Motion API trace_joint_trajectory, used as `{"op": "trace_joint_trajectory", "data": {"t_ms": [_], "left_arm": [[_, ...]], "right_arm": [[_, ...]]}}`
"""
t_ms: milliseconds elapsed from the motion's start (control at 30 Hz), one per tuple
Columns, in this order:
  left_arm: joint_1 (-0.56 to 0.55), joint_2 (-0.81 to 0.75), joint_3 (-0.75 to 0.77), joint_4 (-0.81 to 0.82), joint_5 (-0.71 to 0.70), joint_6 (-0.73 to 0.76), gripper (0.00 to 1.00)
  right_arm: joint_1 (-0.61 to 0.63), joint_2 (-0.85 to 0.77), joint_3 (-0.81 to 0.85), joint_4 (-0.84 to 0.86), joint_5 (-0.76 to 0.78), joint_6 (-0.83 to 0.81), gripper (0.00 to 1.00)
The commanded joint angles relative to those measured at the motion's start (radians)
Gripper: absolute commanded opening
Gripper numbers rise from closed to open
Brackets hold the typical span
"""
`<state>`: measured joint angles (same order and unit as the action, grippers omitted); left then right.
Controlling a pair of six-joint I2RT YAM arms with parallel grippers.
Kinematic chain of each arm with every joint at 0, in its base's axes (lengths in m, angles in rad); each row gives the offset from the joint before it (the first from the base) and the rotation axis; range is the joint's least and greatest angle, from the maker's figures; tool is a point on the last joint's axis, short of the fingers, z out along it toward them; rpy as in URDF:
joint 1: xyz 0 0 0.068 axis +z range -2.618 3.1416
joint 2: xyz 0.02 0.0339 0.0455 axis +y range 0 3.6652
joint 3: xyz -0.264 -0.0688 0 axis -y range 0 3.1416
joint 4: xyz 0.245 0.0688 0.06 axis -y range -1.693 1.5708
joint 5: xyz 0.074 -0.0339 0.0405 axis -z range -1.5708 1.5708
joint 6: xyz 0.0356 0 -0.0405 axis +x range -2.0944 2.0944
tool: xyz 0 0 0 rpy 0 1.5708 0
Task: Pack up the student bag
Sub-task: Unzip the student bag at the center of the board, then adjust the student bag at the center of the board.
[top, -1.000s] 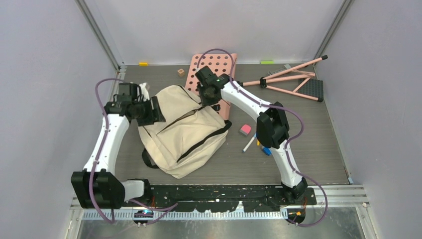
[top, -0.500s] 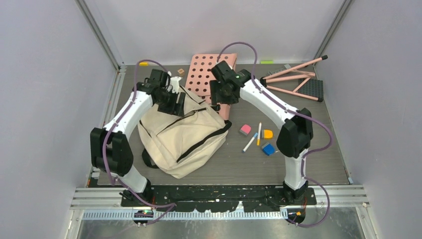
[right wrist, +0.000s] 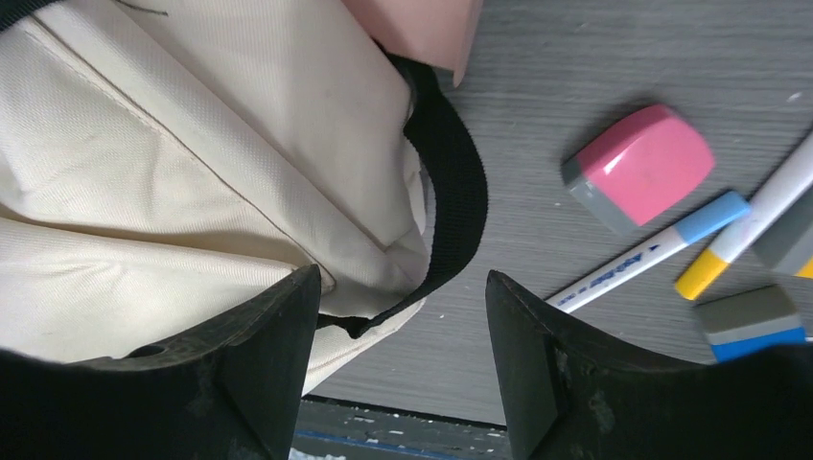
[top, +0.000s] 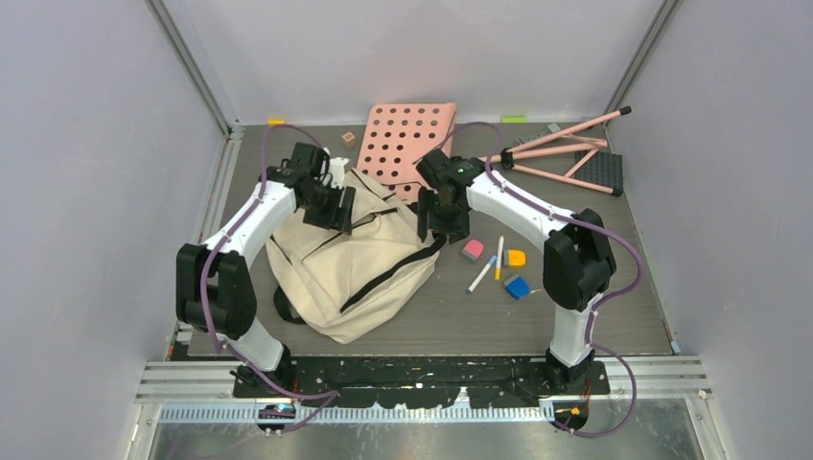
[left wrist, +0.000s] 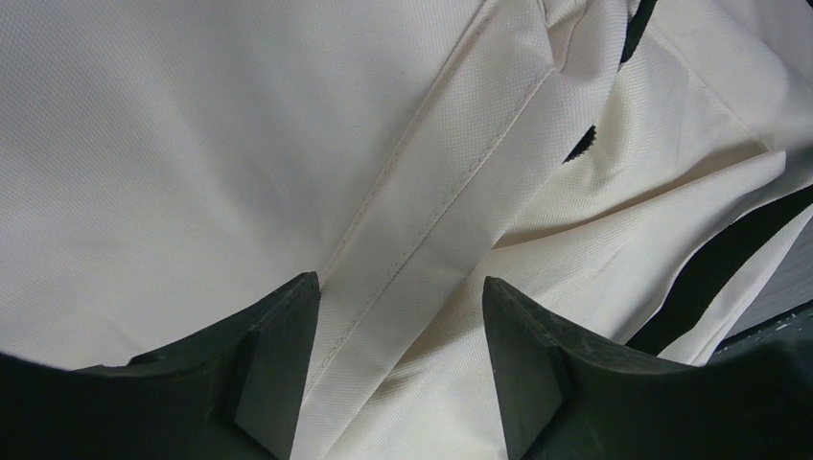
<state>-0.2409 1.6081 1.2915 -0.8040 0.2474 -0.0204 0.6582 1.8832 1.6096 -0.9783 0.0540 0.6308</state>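
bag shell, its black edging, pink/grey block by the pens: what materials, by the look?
Student bag: matte cream woven fabric; fine weave and stitched seams show, likely canvas or polyester. Black edging: matte, probably webbing; fine ribbed weave. Pink-and-grey block: smooth, rounded corners, faint sheen; rubber or plastic, perhaps an eraser.

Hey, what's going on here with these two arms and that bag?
Two robot arms are working on a cream bag that lies on the table. Both grippers are open and empty. The left gripper hovers over the bag's fabric, and the right gripper is at its black-strapped edge. A pink eraser and pens lie beside the bag, not yet packed.
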Motion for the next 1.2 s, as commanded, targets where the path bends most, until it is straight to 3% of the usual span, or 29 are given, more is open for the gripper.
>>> {"op": "trace_joint_trajectory", "data": {"t_ms": [0,233,300,333,367,433,467,800,1000,1167], "left_arm": [[0.001,-0.012,0.003,0.052,-0.050,-0.034,0.57],[0.001,-0.010,-0.002,0.079,-0.110,-0.067,0.38],[0.001,-0.009,-0.016,0.090,-0.113,-0.068,0.34],[0.001,-0.010,-0.026,0.093,-0.115,-0.073,0.27],[0.002,-0.012,-0.032,0.094,-0.117,-0.079,0.19],[0.001,-0.025,-0.040,0.087,-0.121,-0.089,0.04],[0.002,-0.041,-0.046,0.085,-0.128,-0.097,0.00],[0.002,-0.263,-0.098,0.007,-0.180,-0.172,0.00],[0.002,-0.385,-0.191,0.026,-0.195,-0.290,0.00],[0.003,-0.357,-0.210,0.034,-0.141,-0.350,0.00]], "right_arm": [[-0.002,-0.040,-0.049,0.080,-0.109,0.061,0.70],[-0.002,-0.027,-0.109,0.164,-0.154,0.107,0.64],[-0.002,-0.029,-0.104,0.176,-0.148,0.107,0.50],[-0.002,-0.031,-0.101,0.183,-0.145,0.107,0.41],[-0.002,-0.035,-0.094,0.187,-0.144,0.107,0.24],[0.000,-0.050,-0.074,0.197,-0.129,0.098,0.05],[0.005,-0.063,-0.050,0.197,-0.102,0.079,0.03],[0.021,-0.019,0.292,0.174,0.128,-0.097,0.01],[0.000,0.254,0.639,0.154,0.169,-0.222,0.00],[-0.056,0.456,0.959,0.128,0.162,-0.239,0.01]]}}
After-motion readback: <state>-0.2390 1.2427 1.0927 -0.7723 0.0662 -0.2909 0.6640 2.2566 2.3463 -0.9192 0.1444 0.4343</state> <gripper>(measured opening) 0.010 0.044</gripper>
